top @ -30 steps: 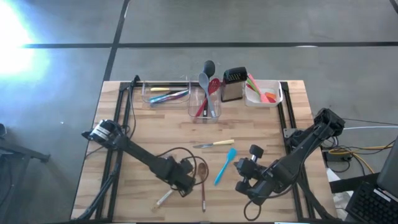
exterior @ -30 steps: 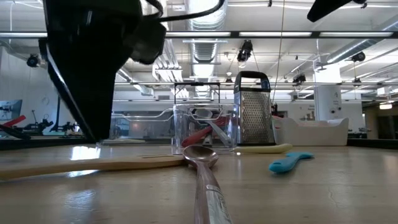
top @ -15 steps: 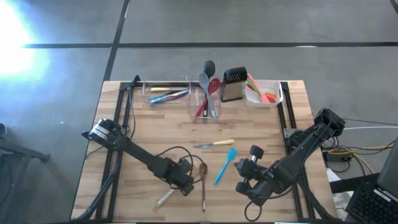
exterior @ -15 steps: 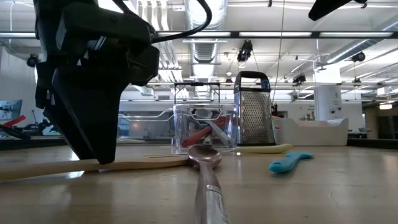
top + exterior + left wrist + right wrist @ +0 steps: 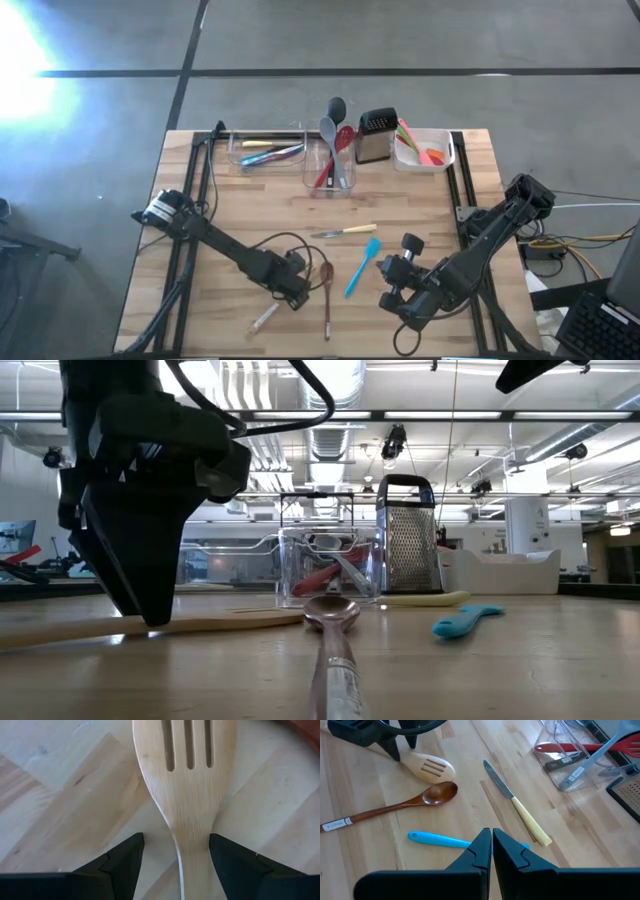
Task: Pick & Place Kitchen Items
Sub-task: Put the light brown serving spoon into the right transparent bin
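Kitchen items lie across the bench (image 5: pixel 200 210). At lower left of centre in the high view, the left hand (image 5: pixel 172 851) stands over a slotted wooden spatula (image 5: pixel 186 795), fingers (image 5: pixel 120 862) spread to either side of its neck, not yet clenched on it. Just right lie a brown wooden spoon (image 5: pixel 326 290), a blue spatula (image 5: pixel 362 266) and, above them, a yellow-handled knife (image 5: pixel 345 232). At lower right the right hand (image 5: pixel 491 851) hangs clenched and empty above the blue spatula.

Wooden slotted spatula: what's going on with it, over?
Left gripper open, straddling slotted wooden spatula flat on table, not gripped yet. Right gripper shut, idle above blue spatula. Brown spoon lies close alongside.
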You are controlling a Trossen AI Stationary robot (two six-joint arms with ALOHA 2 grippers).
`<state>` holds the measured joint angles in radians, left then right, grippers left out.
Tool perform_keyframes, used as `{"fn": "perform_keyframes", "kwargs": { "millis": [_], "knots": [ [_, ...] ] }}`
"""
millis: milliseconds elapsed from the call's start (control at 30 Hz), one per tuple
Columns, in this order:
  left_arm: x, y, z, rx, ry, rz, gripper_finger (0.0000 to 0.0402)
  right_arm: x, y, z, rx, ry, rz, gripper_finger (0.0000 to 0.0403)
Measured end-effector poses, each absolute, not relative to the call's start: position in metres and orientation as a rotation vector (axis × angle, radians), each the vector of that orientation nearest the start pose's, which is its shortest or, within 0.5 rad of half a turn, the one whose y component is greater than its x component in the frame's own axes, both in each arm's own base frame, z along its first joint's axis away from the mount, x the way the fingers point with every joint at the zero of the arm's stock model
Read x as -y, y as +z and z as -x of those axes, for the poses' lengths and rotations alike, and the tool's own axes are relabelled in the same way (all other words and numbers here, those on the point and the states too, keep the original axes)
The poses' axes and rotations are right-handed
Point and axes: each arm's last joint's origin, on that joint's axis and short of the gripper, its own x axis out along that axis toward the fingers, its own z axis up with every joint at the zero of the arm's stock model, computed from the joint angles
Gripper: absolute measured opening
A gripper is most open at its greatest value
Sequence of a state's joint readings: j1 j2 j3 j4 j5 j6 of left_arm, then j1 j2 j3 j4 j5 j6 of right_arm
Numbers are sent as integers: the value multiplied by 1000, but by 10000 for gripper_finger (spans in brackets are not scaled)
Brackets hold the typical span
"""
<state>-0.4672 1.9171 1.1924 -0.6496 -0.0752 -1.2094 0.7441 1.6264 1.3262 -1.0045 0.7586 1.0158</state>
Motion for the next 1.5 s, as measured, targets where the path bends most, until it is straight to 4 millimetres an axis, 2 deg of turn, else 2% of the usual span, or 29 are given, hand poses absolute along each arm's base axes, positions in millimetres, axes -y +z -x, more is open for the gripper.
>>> {"fn": "perform_keyframes", "kwargs": {
  "millis": [267,533,867,1000,1233,1500],
  "knots": [
    [158,145,-318,-1298,485,631,235,-195,266,-241,-799,-454,-41,8],
    [149,145,-307,-1396,582,543,233,-195,267,-242,-798,-452,-41,8],
    [146,144,-307,-1408,579,529,230,-195,267,-242,-799,-449,-35,8],
    [145,144,-309,-1405,576,543,195,-195,268,-242,-799,-448,-35,8],
    [140,143,-314,-1376,563,568,89,-196,267,-242,-799,-448,-36,8],
    [130,133,-310,-1374,562,527,88,-197,268,-241,-797,-441,-36,8]
  ]
}}
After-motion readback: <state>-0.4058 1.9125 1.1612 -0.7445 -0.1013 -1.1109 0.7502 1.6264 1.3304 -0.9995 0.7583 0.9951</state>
